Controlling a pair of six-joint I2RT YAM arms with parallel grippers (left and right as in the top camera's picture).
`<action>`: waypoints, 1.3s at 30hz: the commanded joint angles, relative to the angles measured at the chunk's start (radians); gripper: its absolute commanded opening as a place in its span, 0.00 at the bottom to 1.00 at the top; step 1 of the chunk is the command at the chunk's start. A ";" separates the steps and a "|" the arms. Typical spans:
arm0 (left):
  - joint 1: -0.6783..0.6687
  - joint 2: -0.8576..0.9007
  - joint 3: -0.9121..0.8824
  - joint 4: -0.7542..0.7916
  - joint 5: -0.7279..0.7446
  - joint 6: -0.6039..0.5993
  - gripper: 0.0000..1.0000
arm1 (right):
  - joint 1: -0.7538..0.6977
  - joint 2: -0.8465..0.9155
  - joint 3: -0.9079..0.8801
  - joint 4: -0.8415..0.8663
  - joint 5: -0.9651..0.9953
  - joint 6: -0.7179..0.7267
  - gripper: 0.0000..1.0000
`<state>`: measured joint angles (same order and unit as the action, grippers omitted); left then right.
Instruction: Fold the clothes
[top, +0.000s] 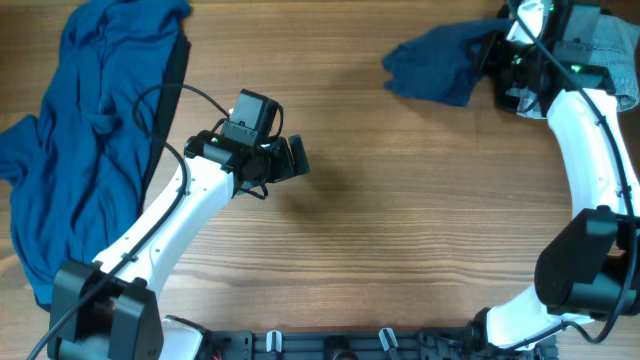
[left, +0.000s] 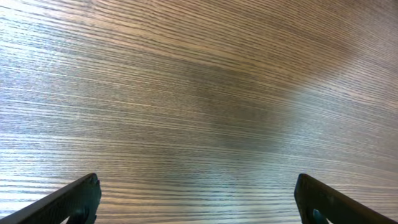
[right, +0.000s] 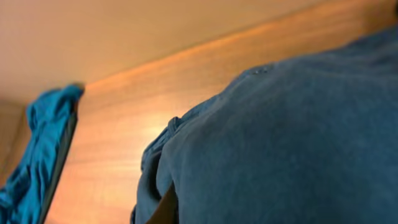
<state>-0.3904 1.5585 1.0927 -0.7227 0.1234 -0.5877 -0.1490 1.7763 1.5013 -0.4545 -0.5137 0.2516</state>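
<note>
Left gripper (top: 298, 160): fully spread, holding nothing. It hangs over bare table (top: 400, 230) close to centre, on the 10 o'clock side, tips pointing to 3 o'clock.
Left fingers (left: 71, 200): both dark tips sit at the bottom corners of the wrist view, with only wood grain between them.
Right gripper (top: 503, 62): closed, at 1 o'clock on the table. Its fingers are hidden in its own wrist view, where cloth fills about half the frame.
Navy piece (top: 440, 65): crumpled at 1 o'clock. Its 3 o'clock edge is bunched up into the right gripper and looks pinched there.
Blue garment (top: 90, 130): a loose heap from 8 to 11 o'clock, a black bin under it showing along its inner edge, and the left arm runs just beside it.
Jeans (top: 615, 50): pale, at the 2 o'clock corner, partly under the right arm.
</note>
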 joint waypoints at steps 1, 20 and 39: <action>0.005 -0.006 -0.007 -0.001 -0.013 0.011 1.00 | -0.051 -0.019 0.129 0.037 -0.011 0.069 0.04; 0.005 -0.006 -0.007 -0.001 -0.013 0.011 1.00 | -0.309 0.128 0.234 0.759 -0.105 0.453 0.04; 0.005 -0.006 -0.007 -0.001 -0.002 0.004 1.00 | -0.221 0.133 0.234 0.583 -0.706 0.568 0.04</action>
<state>-0.3904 1.5585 1.0927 -0.7258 0.1242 -0.5880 -0.4362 2.0026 1.7027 0.0864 -0.9337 0.6865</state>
